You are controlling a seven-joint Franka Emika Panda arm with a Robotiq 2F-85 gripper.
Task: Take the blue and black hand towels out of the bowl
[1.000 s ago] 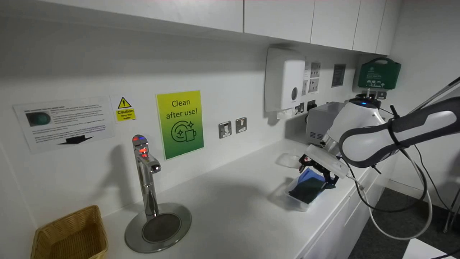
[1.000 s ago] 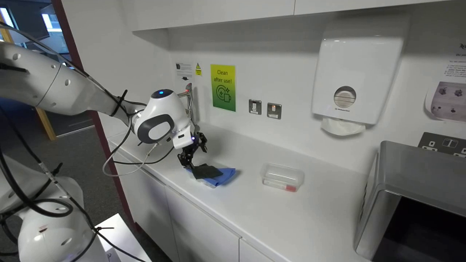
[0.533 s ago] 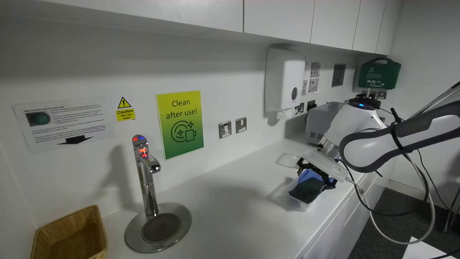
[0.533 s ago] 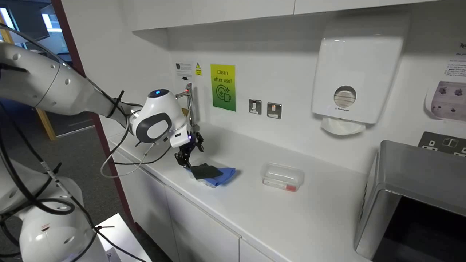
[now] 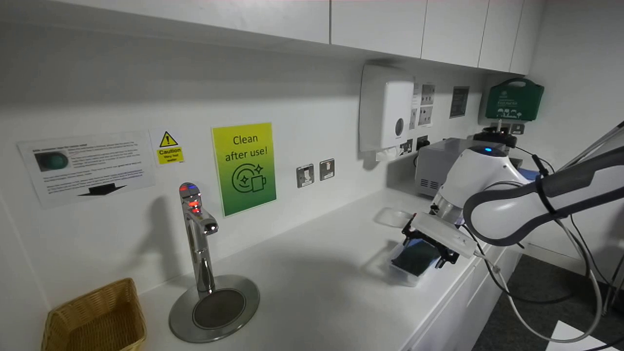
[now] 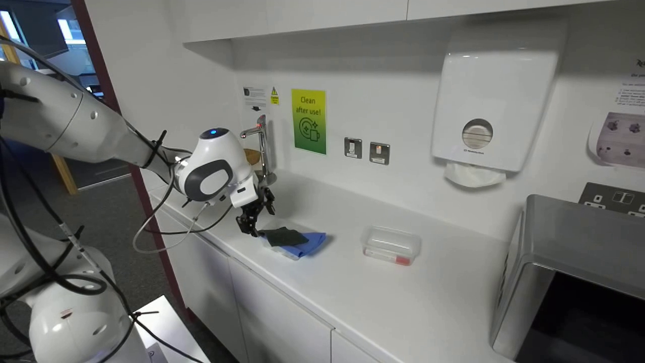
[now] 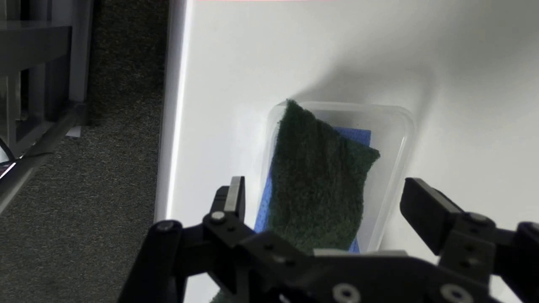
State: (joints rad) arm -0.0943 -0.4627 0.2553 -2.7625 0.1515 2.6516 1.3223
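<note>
The black hand towel (image 7: 318, 181), dark green-black in the wrist view, lies on top of the blue hand towel (image 6: 315, 243) in a clear plastic bowl (image 7: 402, 145). Blue edges show beside the black towel, and the blue towel hangs over one side of the bowl in an exterior view. The black towel also shows in an exterior view (image 5: 414, 258). My gripper (image 7: 322, 185) is open and empty, its fingers wide apart on either side of the towels in the wrist view. In both exterior views the gripper (image 6: 263, 222) is just above the bowl's end. The near part of the bowl is hidden by the gripper.
A second clear container (image 6: 390, 244) with something red stands on the counter (image 6: 383, 297). A microwave (image 6: 574, 262) stands beyond it. A tap (image 5: 197, 239) and wicker basket (image 5: 95, 317) are at the far end. The counter's front edge (image 7: 174, 126) runs close beside the bowl.
My gripper has moved a little to the left in an exterior view, toward the bowl's end. It stays open. The towels and bowl have not visibly moved.
</note>
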